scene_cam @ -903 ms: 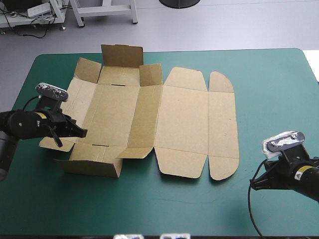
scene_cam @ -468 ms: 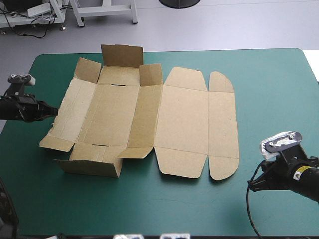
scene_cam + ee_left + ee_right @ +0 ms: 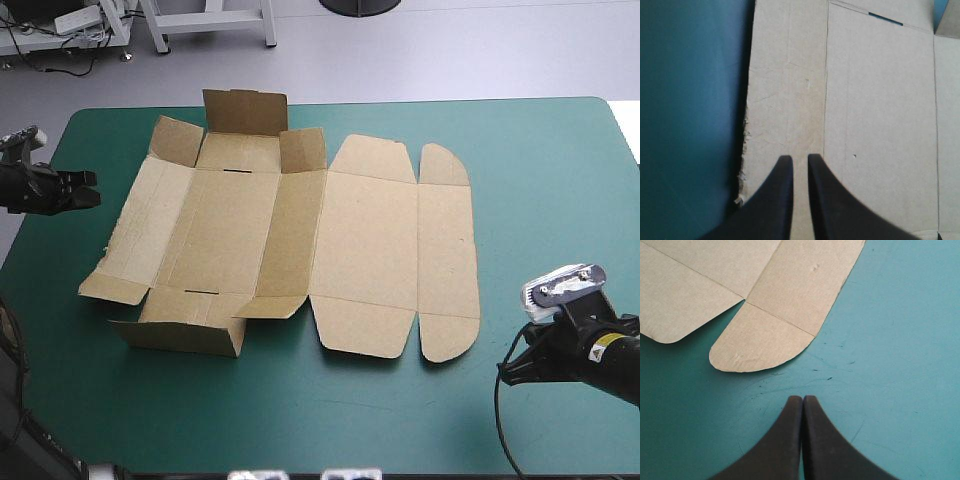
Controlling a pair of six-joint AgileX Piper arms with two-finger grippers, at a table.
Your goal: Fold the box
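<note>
The brown box [image 3: 370,240] lies opened out in the middle of the table. Its lid and rounded tabs are flat on the right, and short walls stand partly raised at the far and near ends of its left half. My left gripper [image 3: 92,190] hovers at the table's left edge, clear of the board. In the left wrist view this gripper [image 3: 800,157] has a narrow gap between its fingers, with nothing in it, and looks down on the box's left panel [image 3: 880,100]. My right gripper [image 3: 503,372] is shut and empty [image 3: 802,399] over the cover, just short of a rounded tab [image 3: 760,345].
The teal-green cover [image 3: 560,180] lies bare to the right of the box and along the near edge. The box's ragged left edge [image 3: 746,130] lies just ahead of the left gripper. Beyond the far edge there is grey floor.
My left gripper has pulled back from the box's near-left corner to the table's left edge, farther back. The box and the right gripper have stayed where they were.
</note>
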